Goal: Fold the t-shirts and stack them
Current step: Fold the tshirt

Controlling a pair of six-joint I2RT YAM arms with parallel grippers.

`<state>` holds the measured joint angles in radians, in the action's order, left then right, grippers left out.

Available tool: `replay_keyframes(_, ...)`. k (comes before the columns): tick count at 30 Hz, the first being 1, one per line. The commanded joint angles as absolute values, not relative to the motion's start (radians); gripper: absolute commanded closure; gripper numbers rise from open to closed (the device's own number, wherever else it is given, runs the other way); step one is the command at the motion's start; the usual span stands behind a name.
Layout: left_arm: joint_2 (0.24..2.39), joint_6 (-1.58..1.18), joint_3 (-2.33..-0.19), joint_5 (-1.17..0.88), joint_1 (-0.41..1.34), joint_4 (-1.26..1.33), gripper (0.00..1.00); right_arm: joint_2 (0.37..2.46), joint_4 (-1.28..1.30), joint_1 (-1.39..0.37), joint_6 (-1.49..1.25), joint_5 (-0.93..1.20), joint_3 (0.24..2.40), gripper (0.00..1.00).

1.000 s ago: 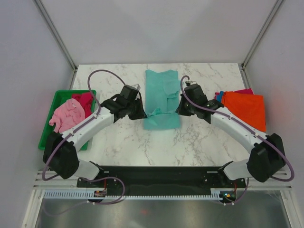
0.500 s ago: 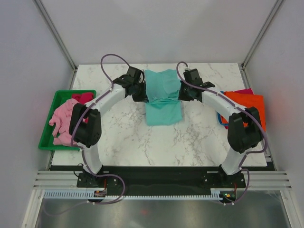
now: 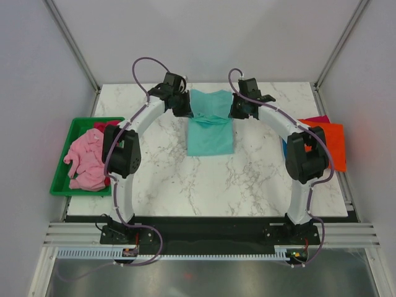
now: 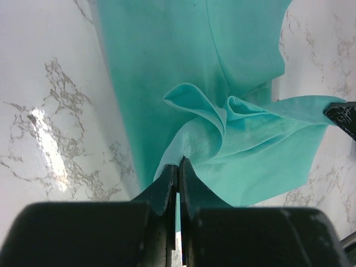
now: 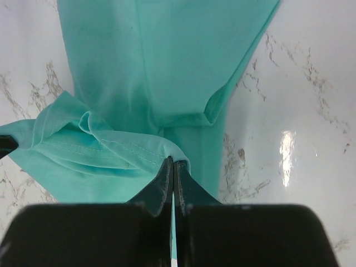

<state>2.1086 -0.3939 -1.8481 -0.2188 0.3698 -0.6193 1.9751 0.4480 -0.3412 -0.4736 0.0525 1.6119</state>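
Teal shirt (image 3: 210,129) lies mid-table, half folded, one edge pinched tight by left gripper (image 4: 178,166) and right gripper (image 5: 172,166). Orange shirt (image 3: 329,141) looks stacked already; pink shirt (image 3: 86,162) sits crumpled in tray (image 3: 77,123).

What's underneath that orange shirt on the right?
A magenta edge peeks out from beneath the orange shirt at its far side. A blue edge also shows at its left side; whatever else lies below is covered by it and the right arm.
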Motion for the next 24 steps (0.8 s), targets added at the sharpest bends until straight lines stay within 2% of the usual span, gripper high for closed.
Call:
replay_keyframes(1,2.152,-0.321,-1.952,-0.259,0.361,-0.621,0.98,2.014,0.423,-0.324,-0.454,0.069,1.712,1.00)
replay_keyframes(9,2.267,-0.322,-2.062,-0.324,0.333,-0.620,0.96,2.086,0.416,-0.310,-0.463,0.092,1.726,1.00)
replay_keyframes(15,2.319,-0.351,-2.066,-0.336,0.318,-0.626,0.95,2.141,0.408,-0.296,-0.463,0.110,1.743,1.00)
replay_keyframes(18,2.345,-0.348,-2.078,-0.350,0.310,-0.623,0.90,2.177,0.410,-0.290,-0.463,0.121,1.769,1.00)
replay_keyframes(19,2.353,-0.348,-2.086,-0.351,0.310,-0.624,0.84,2.186,0.408,-0.287,-0.463,0.123,1.776,0.98)
replay_keyframes(20,2.370,-0.348,-2.117,-0.357,0.308,-0.624,0.81,2.206,0.410,-0.282,-0.462,0.132,1.802,0.84)
replay_keyframes(23,2.401,-0.373,-2.221,-0.383,0.287,-0.632,0.56,2.264,0.429,-0.262,-0.469,0.146,1.918,0.39)
replay_keyframes(24,2.422,-0.383,-2.252,-0.403,0.269,-0.635,0.49,2.282,0.451,-0.249,-0.471,0.149,1.971,0.33)
